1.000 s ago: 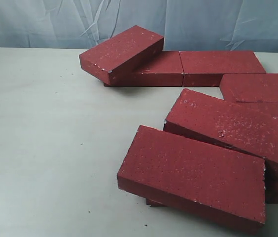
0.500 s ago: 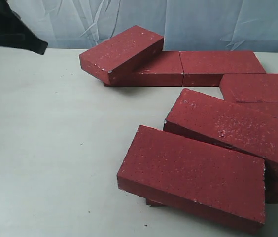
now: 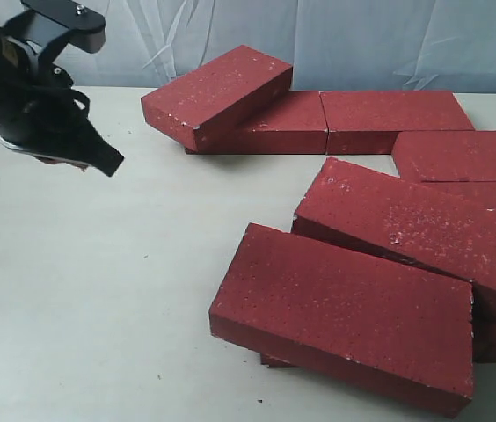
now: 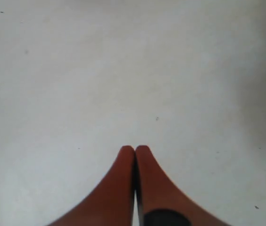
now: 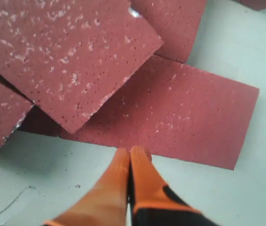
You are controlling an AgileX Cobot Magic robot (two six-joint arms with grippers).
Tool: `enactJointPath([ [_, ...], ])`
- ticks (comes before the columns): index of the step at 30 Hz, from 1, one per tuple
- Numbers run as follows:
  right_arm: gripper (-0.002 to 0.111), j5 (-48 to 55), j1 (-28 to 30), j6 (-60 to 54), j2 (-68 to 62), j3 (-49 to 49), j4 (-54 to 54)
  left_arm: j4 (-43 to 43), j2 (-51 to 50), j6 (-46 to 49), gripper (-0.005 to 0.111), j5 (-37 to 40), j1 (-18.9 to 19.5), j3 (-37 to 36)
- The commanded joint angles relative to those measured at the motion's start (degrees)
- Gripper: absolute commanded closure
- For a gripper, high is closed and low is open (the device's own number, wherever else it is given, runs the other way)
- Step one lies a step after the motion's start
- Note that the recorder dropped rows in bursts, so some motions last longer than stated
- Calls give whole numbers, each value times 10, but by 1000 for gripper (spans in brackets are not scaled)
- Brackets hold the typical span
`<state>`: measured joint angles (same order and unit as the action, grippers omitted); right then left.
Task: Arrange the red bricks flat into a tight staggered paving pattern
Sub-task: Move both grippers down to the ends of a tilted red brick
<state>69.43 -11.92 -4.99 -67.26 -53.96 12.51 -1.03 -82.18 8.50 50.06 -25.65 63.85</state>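
Above table, left claw closed.

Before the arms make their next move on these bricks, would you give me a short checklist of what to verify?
1. Left gripper open for grasping: not ok, shut and empty.
2. Right gripper open: not ok, shut and empty.
3. All lying flat: not ok; rear red brick leans on a flat brick, and front brick rests atop another.
4. Left gripper apart from bricks: ok, over the table.
5. Bricks hidden beneath the pile: cannot tell.
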Motion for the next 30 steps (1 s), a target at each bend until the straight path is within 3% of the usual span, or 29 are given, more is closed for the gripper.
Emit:
enactJointPath([
  [1, 109, -15, -1, 3, -29, 23, 63, -97, -33, 90, 107, 6, -11, 2],
  [5, 109, -45, 30, 9, -68, 23, 69, -115, -59, 111, 107, -47, -23, 2],
  [7, 109, -62, 74, -4, -94, 23, 37, -118, -76, 111, 107, -78, -26, 6],
  [13, 109, -109, 157, -5, -146, 22, -12, -126, -152, 111, 107, -65, -47, 71],
  [30, 109, -188, 160, -5, -223, 22, -66, -181, -343, 120, 107, -63, -103, 260],
])
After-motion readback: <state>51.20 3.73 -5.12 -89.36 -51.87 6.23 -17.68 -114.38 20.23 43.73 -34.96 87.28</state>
